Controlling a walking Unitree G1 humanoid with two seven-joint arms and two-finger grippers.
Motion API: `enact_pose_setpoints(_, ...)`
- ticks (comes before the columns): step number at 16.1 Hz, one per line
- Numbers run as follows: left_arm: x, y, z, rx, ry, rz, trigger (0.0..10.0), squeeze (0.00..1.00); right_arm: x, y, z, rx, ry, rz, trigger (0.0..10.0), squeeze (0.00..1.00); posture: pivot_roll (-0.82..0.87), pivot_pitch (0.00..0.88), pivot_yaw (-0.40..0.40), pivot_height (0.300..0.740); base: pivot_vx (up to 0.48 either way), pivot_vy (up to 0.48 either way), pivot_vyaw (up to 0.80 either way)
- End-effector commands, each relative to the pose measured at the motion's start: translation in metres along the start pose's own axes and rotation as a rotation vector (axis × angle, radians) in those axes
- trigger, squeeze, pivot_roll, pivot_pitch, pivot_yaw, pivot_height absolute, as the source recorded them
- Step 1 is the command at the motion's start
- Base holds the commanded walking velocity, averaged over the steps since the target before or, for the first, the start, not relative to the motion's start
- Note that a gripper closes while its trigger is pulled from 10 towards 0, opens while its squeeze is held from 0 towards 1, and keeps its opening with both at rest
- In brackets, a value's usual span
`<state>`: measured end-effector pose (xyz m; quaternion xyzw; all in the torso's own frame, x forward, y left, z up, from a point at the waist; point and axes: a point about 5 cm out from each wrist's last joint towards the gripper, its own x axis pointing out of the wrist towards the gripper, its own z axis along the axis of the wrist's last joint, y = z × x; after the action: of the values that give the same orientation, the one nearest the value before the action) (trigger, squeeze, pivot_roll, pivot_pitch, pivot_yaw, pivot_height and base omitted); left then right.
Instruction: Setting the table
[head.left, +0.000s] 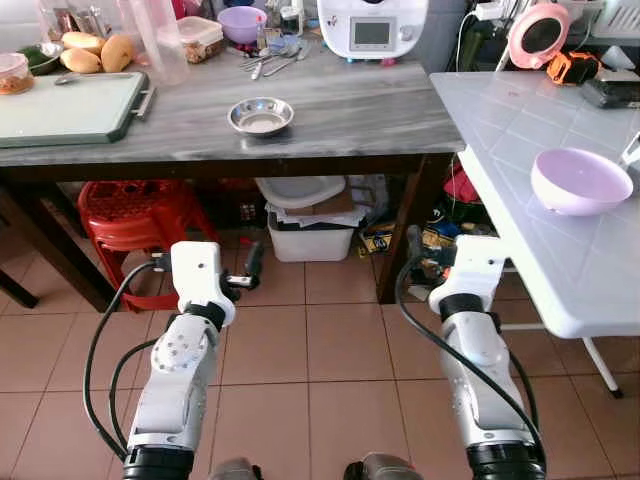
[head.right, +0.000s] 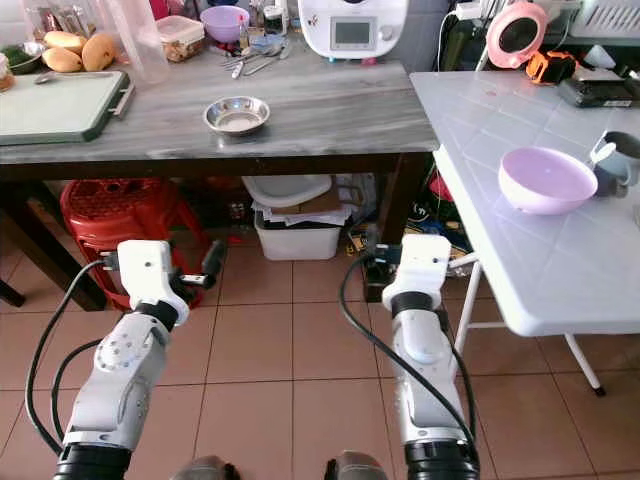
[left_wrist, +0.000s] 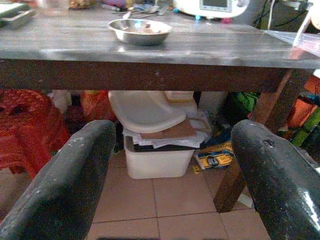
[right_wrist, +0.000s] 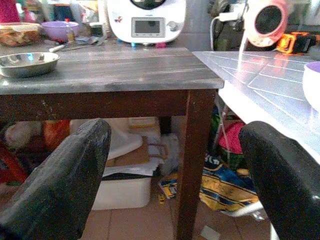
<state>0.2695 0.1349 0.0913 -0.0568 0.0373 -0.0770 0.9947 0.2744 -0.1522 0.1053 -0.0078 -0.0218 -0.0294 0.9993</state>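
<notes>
Floor: terracotta tiles (head.left: 330, 340) beneath both arms.
Wooden table (head.left: 360, 110): at 12 o'clock, steel bowl (head.left: 261, 116) near its front edge.
White table (head.left: 560, 250): at 2 o'clock, lilac bowl (head.left: 580, 181) resting on it.
Left gripper (left_wrist: 172, 165): fingers spread, holding nothing, in front of the wooden table's edge.
Right gripper (right_wrist: 175, 170): fingers spread, holding nothing, facing the table leg (right_wrist: 192, 165).

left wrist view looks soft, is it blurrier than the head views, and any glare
Left wrist view: the near black fingers are smeared, while the steel bowl stays fairly sharp. Left eye view: evenly lit and crisp, with pale sheen on the white table. Right wrist view: the same table is washed out by glare.
</notes>
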Motion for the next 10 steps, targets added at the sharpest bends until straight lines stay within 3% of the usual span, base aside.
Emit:
enact_pose_setpoints(1, 0.003, -0.009, 0.006, 0.001, -0.02, -0.021, 10.0, 0.0, 0.001, -0.001, 0.006, -0.006, -0.028, 0.004, 10.0, 0.0, -0.01, 0.0, 0.043, 0.74, 0.0, -0.379, 0.0)
enact_pose_setpoints(5, 0.003, -0.01, 0.007, 0.005, -0.026, -0.009, 10.0, 0.0, 0.001, -0.001, 0.009, -0.008, -0.04, 0.015, 10.0, 0.0, -0.01, 0.0, 0.046, 0.74, 0.0, -0.398, 0.0)
enact_pose_setpoints(10, 0.0, 0.003, 0.009, 0.015, -0.042, 0.08, 10.0, 0.0, -0.001, 0.004, 0.017, -0.01, -0.072, 0.039, 10.0, 0.0, -0.01, 0.0, 0.046, 0.74, 0.0, -0.4, 0.0)
